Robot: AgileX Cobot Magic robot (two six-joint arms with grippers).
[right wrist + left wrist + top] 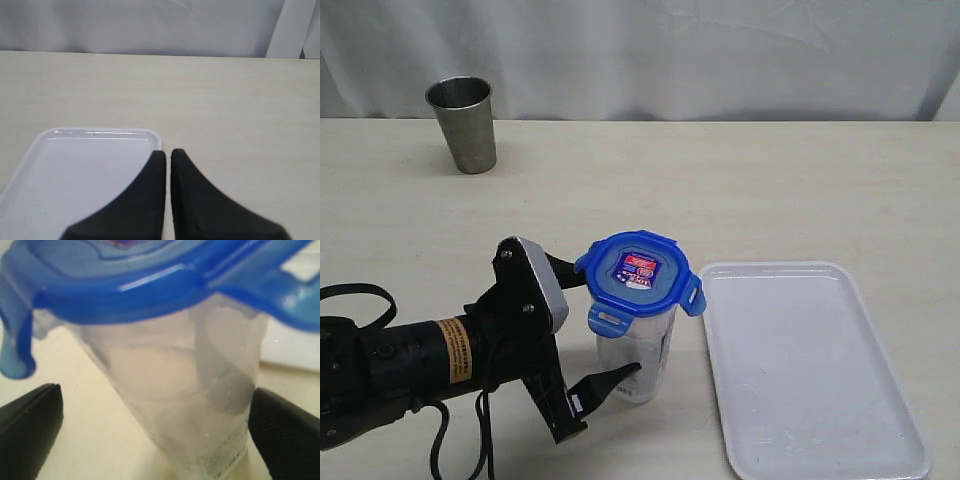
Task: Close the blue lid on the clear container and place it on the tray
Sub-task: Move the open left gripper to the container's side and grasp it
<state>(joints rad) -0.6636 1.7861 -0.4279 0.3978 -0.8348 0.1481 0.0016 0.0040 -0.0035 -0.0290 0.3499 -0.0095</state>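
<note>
The clear container point(636, 352) stands upright on the table just left of the white tray point(810, 370). The blue lid point(638, 272) sits on top of it with its flaps sticking outward. My left gripper point(605, 320) is open, one finger on each side of the container's lower body. In the left wrist view the container point(175, 390) fills the space between the fingers point(30, 425) of the left gripper point(157, 435), under the lid point(150, 285). One finger is close against its wall and the other stands apart. My right gripper point(167, 152) is shut on nothing, with the tray ahead and to its left.
A steel cup point(463, 122) stands at the back left of the table. A white curtain hangs behind the table's far edge. The tray holds nothing. Black cables trail from the left arm at the lower left.
</note>
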